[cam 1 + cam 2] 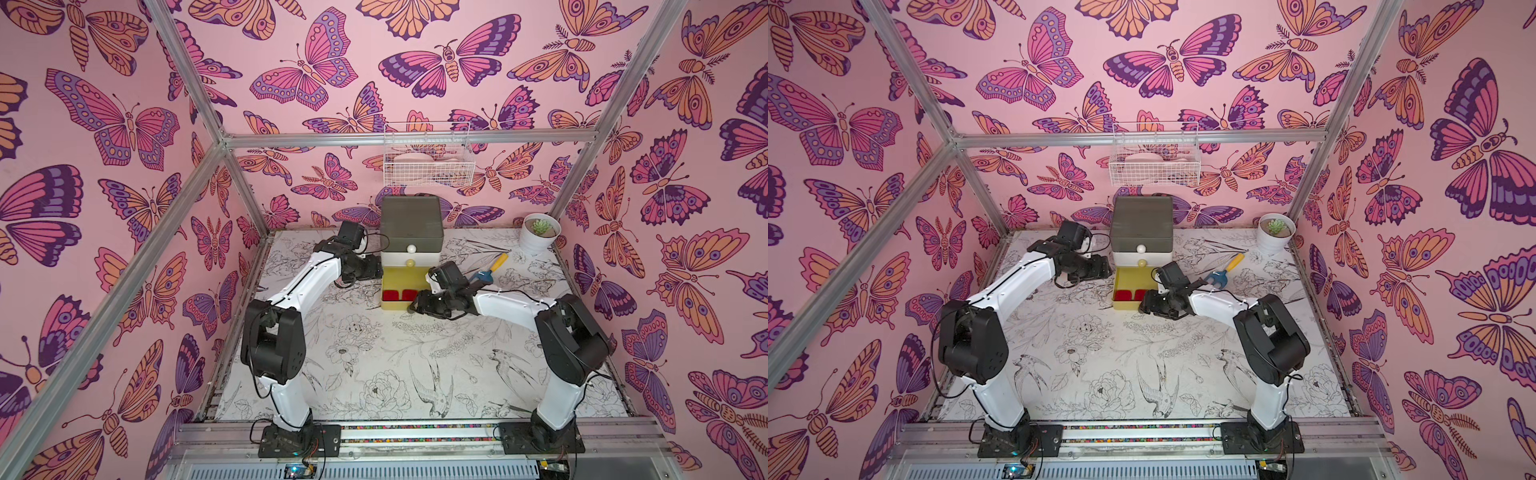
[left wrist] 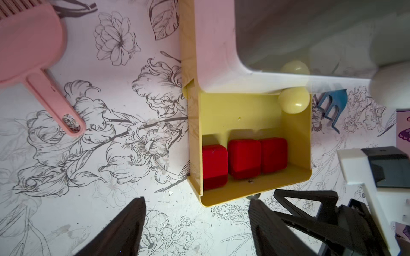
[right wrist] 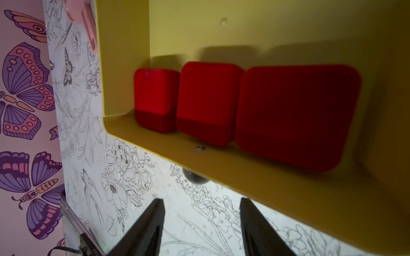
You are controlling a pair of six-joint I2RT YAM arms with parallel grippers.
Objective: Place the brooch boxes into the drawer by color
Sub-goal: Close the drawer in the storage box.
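The drawer (image 1: 411, 232) chest stands at the back of the table, with its mustard-yellow bottom tier (image 2: 255, 192) pulled out. Three red brooch boxes (image 2: 244, 157) lie side by side along its front wall, and the right wrist view shows them (image 3: 208, 99) close up. The grey and white tiers above are closed. My left gripper (image 1: 376, 269) hovers at the chest's left side, open and empty (image 2: 196, 201). By the pulled-out tier's front right corner my right gripper (image 1: 415, 305) is also open and empty (image 3: 201, 200), near the grey knob (image 3: 195, 177).
A blue rake-like tool with a yellow handle (image 1: 490, 268) lies right of the chest, behind the right arm. A potted succulent (image 1: 539, 232) stands at the back right. A white wire basket (image 1: 428, 162) hangs on the back wall. A pink scoop (image 2: 33, 44) lies left of the chest.
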